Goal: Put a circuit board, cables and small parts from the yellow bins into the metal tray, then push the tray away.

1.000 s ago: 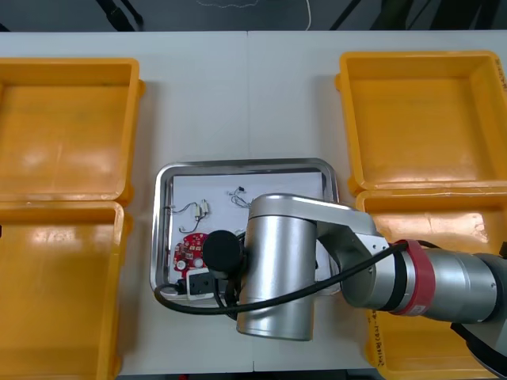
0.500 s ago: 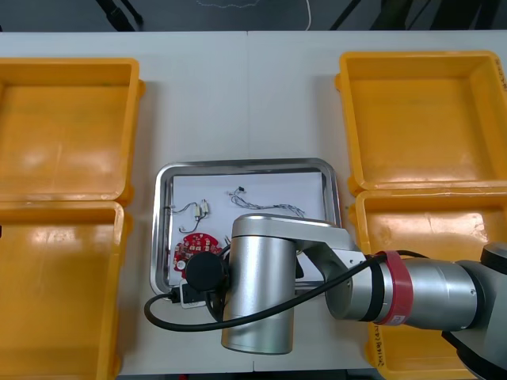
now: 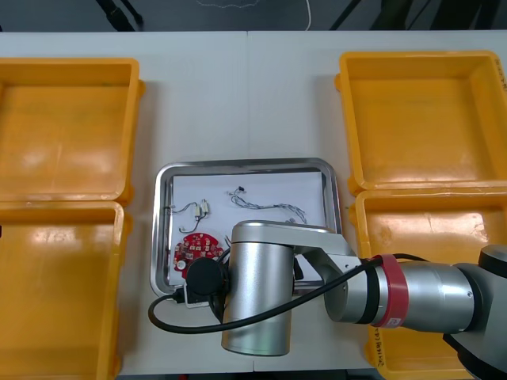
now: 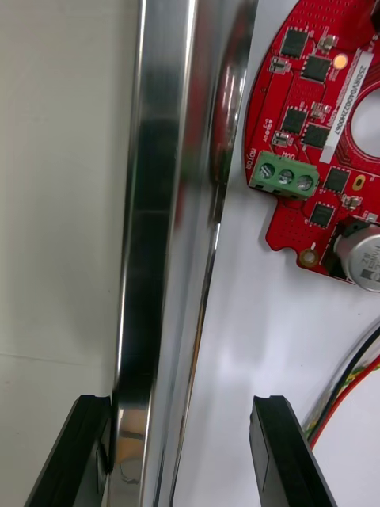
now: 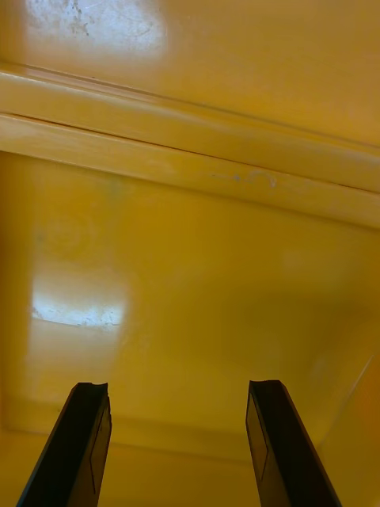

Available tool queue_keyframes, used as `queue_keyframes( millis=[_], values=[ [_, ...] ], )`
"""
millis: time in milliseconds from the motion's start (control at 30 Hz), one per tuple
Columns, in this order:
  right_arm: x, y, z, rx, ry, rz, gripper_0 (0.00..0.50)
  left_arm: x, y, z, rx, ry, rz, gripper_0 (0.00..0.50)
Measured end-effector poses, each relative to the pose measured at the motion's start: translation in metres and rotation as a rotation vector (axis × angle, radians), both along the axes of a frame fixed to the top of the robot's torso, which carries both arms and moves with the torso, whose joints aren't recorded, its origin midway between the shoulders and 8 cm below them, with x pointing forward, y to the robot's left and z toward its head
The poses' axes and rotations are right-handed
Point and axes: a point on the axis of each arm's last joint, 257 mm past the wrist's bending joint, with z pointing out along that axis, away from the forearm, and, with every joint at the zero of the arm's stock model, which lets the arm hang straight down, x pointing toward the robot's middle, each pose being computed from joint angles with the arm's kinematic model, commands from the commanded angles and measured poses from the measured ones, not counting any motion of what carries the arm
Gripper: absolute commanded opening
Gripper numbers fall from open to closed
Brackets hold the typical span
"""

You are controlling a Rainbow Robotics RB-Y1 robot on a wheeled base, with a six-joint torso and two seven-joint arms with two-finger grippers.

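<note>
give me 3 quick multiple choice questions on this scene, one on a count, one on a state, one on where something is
1. How many yellow bins are there in the front view?
A. two
B. three
C. four

2. How do the right gripper's fingers stand?
A. open, astride the metal tray's rim
B. shut on nothing
C. shut on the tray's rim

3. Where does the red circuit board lie?
A. in a yellow bin
B. in the metal tray
C. between the right gripper's fingers

Answers:
1 C: two bins stand at each side of the tray.
2 A: one finger is outside the rim and the other inside, standing well apart.
3 B: it lies on the tray's white floor near the rim.
The left gripper hangs open over a yellow bin.
</note>
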Motion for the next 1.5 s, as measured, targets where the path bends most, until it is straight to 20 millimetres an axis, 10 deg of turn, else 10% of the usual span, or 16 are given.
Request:
queue_keyframes(
  millis=[133, 300, 533, 1500],
  values=[
    [0.001, 0.000, -0.002, 0.000, 0.001, -0.001, 0.500, 0.000, 0.000, 0.000, 0.000, 0.000, 0.000, 0.500],
    [0.002, 0.001, -0.005, 0.004, 0.002, -0.002, 0.199, 0.000, 0.000, 0.000, 0.000, 0.000, 0.000, 0.500],
    [0.004, 0.001, -0.004, 0.004, -0.006, -0.003, 0.026, 0.000, 0.000, 0.000, 0.000, 0.000, 0.000, 0.500],
    [0.034, -0.001, 0.026, 0.052, -0.043, -0.089, 0.000, 0.000, 0.000, 0.000, 0.000, 0.000, 0.000, 0.500]
  ],
)
